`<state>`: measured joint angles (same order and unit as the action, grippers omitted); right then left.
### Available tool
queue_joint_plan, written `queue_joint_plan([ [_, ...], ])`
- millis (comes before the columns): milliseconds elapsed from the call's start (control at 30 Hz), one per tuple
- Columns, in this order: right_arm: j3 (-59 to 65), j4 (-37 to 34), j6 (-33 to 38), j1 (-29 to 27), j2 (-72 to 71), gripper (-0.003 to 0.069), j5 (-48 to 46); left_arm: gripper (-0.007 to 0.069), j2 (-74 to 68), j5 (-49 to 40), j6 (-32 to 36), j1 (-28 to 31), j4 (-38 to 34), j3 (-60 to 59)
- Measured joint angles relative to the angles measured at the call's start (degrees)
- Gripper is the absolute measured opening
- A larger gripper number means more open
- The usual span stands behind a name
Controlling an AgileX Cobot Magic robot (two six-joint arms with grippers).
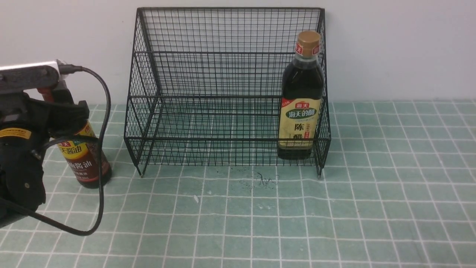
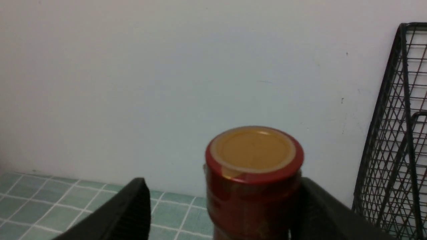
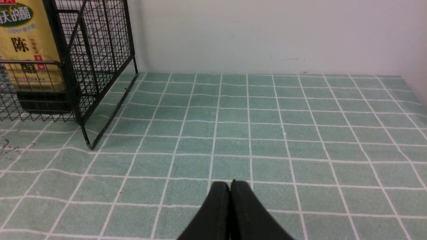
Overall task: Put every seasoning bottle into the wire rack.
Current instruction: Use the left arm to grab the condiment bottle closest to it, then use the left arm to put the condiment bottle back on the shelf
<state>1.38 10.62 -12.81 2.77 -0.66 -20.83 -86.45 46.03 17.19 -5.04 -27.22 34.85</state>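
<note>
1. Pickup of the second bottle is, by my reading, the step in hand. The gold-capped vinegar bottle already stands upright inside the wire rack, at its right end.
2. The soy sauce bottle stands upright on the green checked tablecloth. It is outside the rack, just beside the rack's left side.
3. The left gripper straddles this bottle just below its red cap. One of its fingers looks to be against the neck, while the other stands clear with a visible gap. The jaws are therefore apart, with no grasp made.
4. The right gripper has its jaws clenched together on nothing. It sits low over bare cloth to the right of the rack.
5. The next move calls for closing firmly on the neck. The bottle then has to be lifted high enough for its base to clear the rack's low front, carried right and set down in the open space left of the vinegar bottle.
6. The uneven contact could nudge or tip the bottle as the grip closes, and a hold this high may let the bottle swing.
</note>
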Motion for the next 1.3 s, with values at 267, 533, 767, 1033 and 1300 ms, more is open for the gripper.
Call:
queue_joint_plan([
  [267, 0.00, 0.00, 0.00, 0.00, 0.00, -0.0015, 0.00, 0.0285, -0.91, 1.00, -1.12, 0.00, 6.03, 0.04],
  [533, 0.00, 0.00, 0.00, 0.00, 0.00, -0.0015, 0.00, 0.0287, 2.82, -5.96, -0.93, 0.00, 8.71, 0.04],
  [767, 0.00, 0.00, 0.00, 0.00, 0.00, -0.0015, 0.00, 0.0287, 11.72, -23.53, -0.80, 0.12, 9.07, 4.27],
  [1033, 0.00, 0.00, 0.00, 0.00, 0.00, -0.0015, 0.00, 0.0287, 20.47, -27.53, -0.64, 0.07, 9.59, 12.37],
  [1300, 0.00, 0.00, 0.00, 0.00, 0.00, -0.0015, -0.05, 0.0287, 21.17, -32.15, -4.23, -0.17, 10.17, 18.53],
])
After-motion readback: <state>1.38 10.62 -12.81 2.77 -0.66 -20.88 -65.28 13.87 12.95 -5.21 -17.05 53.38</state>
